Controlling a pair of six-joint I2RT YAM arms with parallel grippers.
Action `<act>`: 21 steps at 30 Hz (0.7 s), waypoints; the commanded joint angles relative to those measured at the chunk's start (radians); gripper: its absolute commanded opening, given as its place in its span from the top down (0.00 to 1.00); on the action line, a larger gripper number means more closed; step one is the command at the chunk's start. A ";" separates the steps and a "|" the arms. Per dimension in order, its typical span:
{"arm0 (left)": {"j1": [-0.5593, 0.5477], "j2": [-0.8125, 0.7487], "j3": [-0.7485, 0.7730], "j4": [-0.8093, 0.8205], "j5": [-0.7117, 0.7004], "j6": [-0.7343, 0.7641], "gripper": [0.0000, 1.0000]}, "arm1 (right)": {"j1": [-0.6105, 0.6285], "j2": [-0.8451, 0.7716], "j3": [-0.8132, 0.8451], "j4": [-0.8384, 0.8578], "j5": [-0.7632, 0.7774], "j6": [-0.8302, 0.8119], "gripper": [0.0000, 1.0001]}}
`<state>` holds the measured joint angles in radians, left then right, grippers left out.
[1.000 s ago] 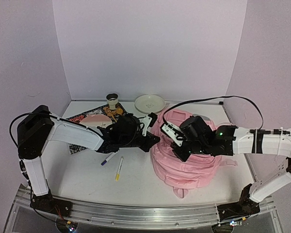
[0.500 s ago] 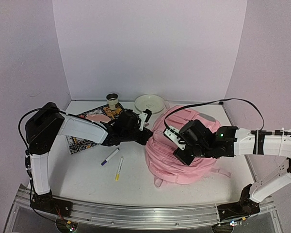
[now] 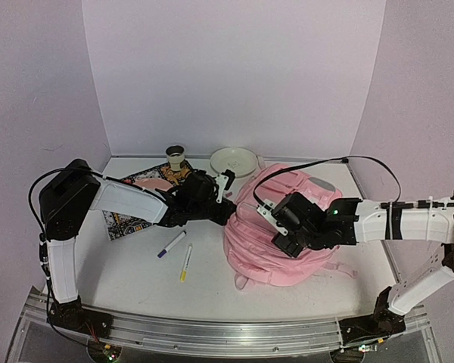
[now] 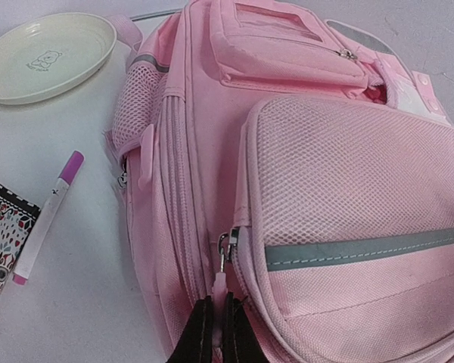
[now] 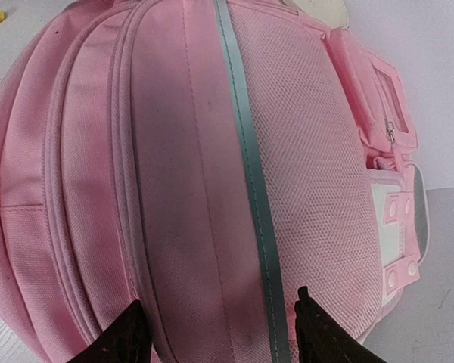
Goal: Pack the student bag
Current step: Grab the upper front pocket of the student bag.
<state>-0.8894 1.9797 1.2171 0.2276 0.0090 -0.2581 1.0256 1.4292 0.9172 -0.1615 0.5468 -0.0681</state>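
As the right tool [image 5: 219, 296] spread open, the student bag [image 3: 250, 253] shifted leftward.

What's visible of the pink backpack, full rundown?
The pink backpack is soft fabric, bulging, lying on the white table at centre-right, front upward. It has mesh panels, a grey reflective strip, zipped pockets and a white snap patch. The left jaws are shut on a pink zip pull; the right jaws stand open over its front.
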 commanded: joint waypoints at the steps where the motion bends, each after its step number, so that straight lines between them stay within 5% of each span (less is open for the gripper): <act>1: -0.024 -0.018 -0.013 -0.057 0.024 0.010 0.94 | -0.008 -0.027 0.067 -0.032 0.161 0.032 0.39; 16: -0.049 -0.038 -0.006 -0.057 0.057 -0.004 0.93 | -0.015 0.035 0.063 0.002 0.166 0.023 0.49; 21: -0.049 -0.075 -0.019 -0.059 0.011 0.004 0.86 | -0.015 0.022 0.059 0.021 0.180 0.017 0.76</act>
<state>-0.9137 1.9726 1.2165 0.2144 0.0064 -0.2612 1.0252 1.4722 0.9512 -0.1640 0.6701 -0.0566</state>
